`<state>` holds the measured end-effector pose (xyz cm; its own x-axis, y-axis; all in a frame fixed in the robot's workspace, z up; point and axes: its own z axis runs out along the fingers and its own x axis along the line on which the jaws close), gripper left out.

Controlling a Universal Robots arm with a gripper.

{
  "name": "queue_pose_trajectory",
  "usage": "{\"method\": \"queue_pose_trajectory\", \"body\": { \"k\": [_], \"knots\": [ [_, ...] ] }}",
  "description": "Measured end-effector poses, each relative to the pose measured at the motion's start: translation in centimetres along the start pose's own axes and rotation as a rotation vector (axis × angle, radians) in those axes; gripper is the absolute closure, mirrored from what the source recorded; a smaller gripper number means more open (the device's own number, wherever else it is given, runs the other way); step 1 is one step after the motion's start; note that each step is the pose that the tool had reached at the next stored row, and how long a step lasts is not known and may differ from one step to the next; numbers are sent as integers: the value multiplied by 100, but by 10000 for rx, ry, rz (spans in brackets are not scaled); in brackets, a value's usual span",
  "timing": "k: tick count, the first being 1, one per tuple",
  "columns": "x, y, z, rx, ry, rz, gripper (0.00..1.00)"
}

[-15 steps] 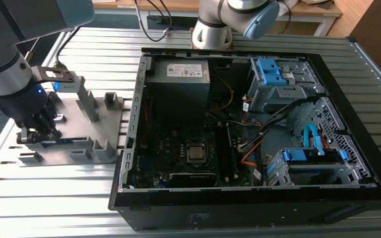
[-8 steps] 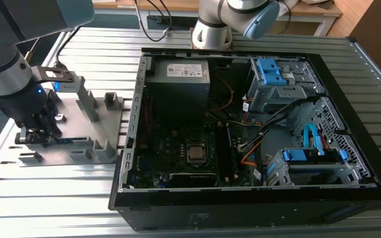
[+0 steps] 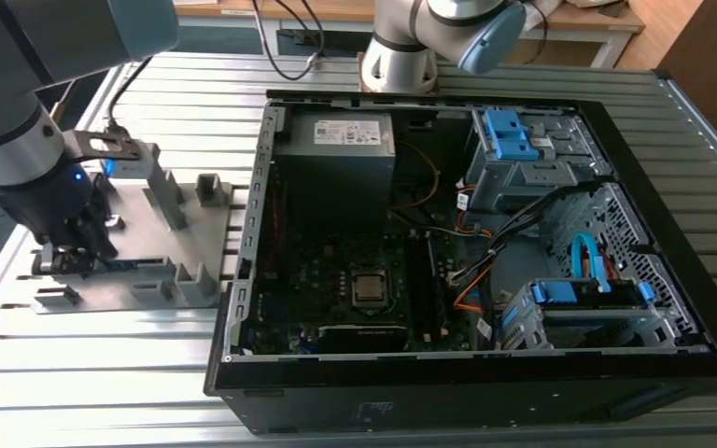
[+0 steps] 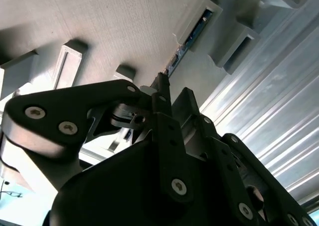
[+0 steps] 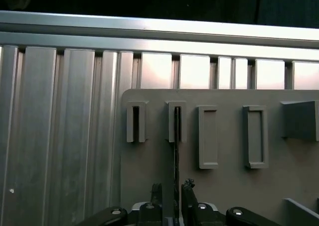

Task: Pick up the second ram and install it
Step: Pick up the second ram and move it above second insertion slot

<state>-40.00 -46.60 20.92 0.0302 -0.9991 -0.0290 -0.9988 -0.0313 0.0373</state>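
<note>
Exterior view is lit pretty evenly, soft light, no hard shadows anywhere. The ribbed metal table (image 3: pixel 97 383) comes out pale and a bit washed. The inside of the computer case (image 3: pixel 333 271) goes murky, with detail lost in the dark corners. The arm (image 3: pixel 16 103) close to the lens at the exterior view's left looks soft.

In the first wrist view the table slats throw back bright glare bands and the strip beyond them is near black. The grey plate (image 5: pixel 224 186) is flat and even, with faint shadows in its slots.

In the second wrist view the gripper (image 4: pixel 172 89) is a dark, underexposed mass right at the lens, and the slats behind it are nearly blown out.
</note>
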Motion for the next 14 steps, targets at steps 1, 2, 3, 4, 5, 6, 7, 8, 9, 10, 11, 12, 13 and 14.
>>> {"method": "queue_pose_trajectory", "body": {
  "k": [1,2,3,4,5,6,7,8,9,10,11,12,13,14],
  "knots": [
    [1,-1,18,-7,-1,0,71],
    [0,-5,36,-14,-3,0,71],
    [-3,-7,50,-13,-24,-1,71],
    [-5,-7,57,-14,-73,-3,71],
    [-8,-7,64,-13,-137,-5,71],
    [-10,-8,75,-9,-188,-8,71],
    [-10,-9,87,-6,-198,-8,71],
    [-9,-9,100,-6,-198,-8,71],
    [-9,-9,113,-9,-192,-6,71],
    [-8,-10,128,-11,-156,-6,71],
    [-7,-11,145,-11,-131,-5,71],
    [-7,-12,163,-10,-122,-6,71],
    [-7,-13,177,-11,-121,-5,71],
    [-8,-12,187,-13,-121,-4,71]
  ]
}}
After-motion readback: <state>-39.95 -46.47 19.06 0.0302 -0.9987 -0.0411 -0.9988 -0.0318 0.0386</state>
